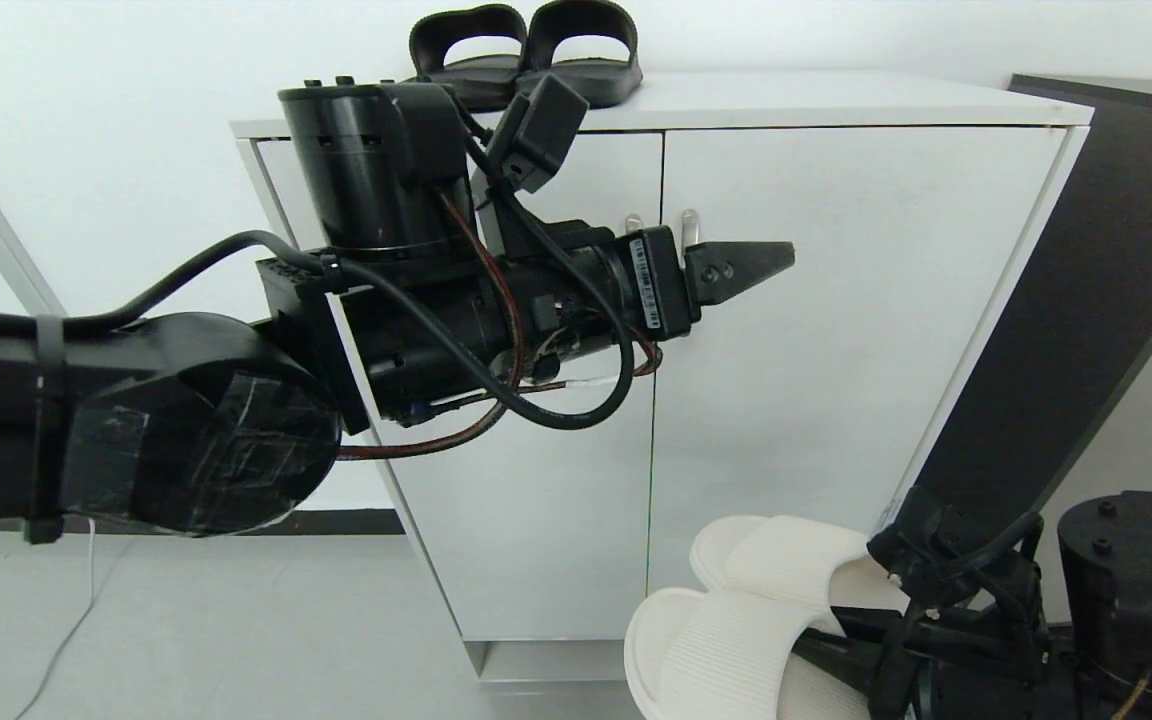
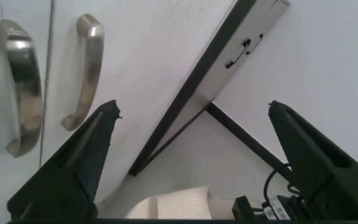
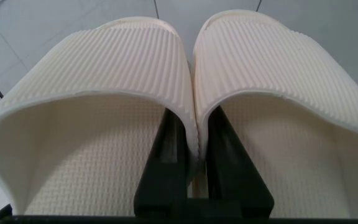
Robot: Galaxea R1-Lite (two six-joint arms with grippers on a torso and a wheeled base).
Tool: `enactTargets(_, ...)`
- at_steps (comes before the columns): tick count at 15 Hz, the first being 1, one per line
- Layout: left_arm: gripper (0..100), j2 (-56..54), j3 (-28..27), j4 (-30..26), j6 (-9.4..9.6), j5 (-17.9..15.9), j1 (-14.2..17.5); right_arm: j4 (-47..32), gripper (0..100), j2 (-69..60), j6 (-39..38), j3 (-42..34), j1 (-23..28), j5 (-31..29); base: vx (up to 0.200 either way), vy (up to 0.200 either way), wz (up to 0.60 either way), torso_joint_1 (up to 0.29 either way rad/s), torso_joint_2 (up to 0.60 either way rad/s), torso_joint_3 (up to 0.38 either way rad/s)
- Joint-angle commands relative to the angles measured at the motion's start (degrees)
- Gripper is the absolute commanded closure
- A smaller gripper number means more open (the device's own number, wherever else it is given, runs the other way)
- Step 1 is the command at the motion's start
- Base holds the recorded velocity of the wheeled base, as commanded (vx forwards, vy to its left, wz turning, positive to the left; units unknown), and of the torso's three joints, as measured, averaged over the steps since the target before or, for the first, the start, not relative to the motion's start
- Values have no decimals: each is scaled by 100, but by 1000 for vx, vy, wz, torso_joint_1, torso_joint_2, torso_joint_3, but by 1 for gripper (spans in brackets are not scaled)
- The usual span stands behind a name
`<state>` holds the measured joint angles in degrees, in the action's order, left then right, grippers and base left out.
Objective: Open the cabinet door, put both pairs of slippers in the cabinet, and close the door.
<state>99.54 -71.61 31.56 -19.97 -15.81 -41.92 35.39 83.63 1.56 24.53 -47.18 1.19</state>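
White wall [image 1: 116, 150] behind, grey floor [image 1: 236, 620] below, white 2-door cabinet [image 1: 836, 100] dead ahead.

Status:
- Left door [image 1: 536, 520] and right door [image 1: 836, 350] both shut, seam closed top to bottom. Step 1 not done.
- Handles [image 2: 18, 87] sit as a pair either side of the seam, near the doors' top edge.
- Left gripper [image 2: 192, 107]: fingers spread wide, nothing between them. It's up at handle height, in front of the right door. The nearer handle sits just beside one finger, no contact that I can see. Looks like pre-grasp for the right door, imo.
- Right gripper [image 3: 193, 124]: clamped on the white slippers [image 3: 123, 68]. One finger is inside each shoe, pinching the two inner strap walls together, so the pair hangs as one unit. It's held low, by the right door's bottom edge and off the floor. Can't tell if the toes touch the door.
- Black slippers [image 1: 526, 50]: on the cabinet top, left of mid, side by side, untouched.

Progress approx 0/4 on the cabinet itself, w/ one pair already in hand.

Left to do:
- open a door
- white pair in
- fetch black pair off the top and put it in
- close up

Risk: the door's swing may clip the white pair parked low in front of it.
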Motion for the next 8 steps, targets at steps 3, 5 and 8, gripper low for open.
enactTargets(3, 0, 127, -73, -1, 2, 61, 114, 3, 100, 22, 2, -1, -2, 4, 0, 0, 0, 0, 0, 0)
enactTargets(5, 0, 294, -240, -1, 10, 245, 132, 3, 100, 22, 2, -1, -2, 4, 0, 0, 0, 0, 0, 0)
enactTargets(8, 0, 435, -380, -1, 10, 298, 167, 3, 100, 40, 2, -1, -2, 4, 0, 0, 0, 0, 0, 0)
